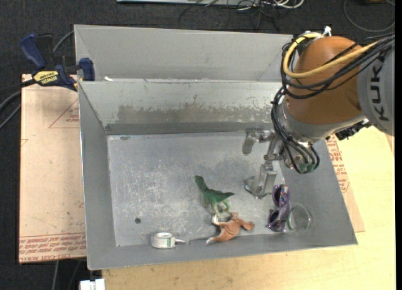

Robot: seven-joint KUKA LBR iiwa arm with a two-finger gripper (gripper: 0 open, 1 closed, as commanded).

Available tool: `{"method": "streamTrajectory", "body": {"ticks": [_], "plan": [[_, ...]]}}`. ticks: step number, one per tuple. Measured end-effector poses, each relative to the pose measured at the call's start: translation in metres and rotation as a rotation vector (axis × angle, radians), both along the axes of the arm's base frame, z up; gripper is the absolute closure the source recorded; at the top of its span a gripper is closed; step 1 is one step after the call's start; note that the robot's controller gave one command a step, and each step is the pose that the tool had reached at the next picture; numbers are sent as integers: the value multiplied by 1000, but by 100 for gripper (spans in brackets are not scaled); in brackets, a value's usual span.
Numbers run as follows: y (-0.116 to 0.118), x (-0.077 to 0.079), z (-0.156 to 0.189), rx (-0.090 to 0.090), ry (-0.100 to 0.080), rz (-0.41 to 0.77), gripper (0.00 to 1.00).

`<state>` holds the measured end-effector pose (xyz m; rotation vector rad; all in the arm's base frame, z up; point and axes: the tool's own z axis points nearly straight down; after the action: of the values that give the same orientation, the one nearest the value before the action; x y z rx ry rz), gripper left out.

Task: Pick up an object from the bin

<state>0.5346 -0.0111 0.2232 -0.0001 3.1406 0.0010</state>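
Camera view puts my gripper (256, 186) low over the bin (144, 176) floor, toward the right wall. I cannot tell how far it is open or whether it grips anything. Nearest to it, just toward the right wall, lies a purple crumpled thing (279, 206), with a clear round piece (299, 218) beside that in the front right corner. On the gripper's other side lies a green toy dinosaur (211, 194). An orange-tan figure (232, 228) sits by the front wall, and a white tape roll (163, 240) lies farther along that wall.

A green toy dinosaur (212, 196) stands near the bin's (157, 169) front wall. A purple crumpled thing (280, 206) lies to its right.
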Motion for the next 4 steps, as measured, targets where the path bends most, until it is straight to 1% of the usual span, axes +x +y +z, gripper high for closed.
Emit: {"method": "streamTrajectory", "body": {"ticks": [1, 2, 3, 4], "plan": [[40, -9, -118, 0, 7, -28, 0], [48, -17, -75, 1, 2, -149, 0], [51, -19, -124, 0, 7, -234, 0], [55, -15, -153, 5, 7, -339, 0]]}}
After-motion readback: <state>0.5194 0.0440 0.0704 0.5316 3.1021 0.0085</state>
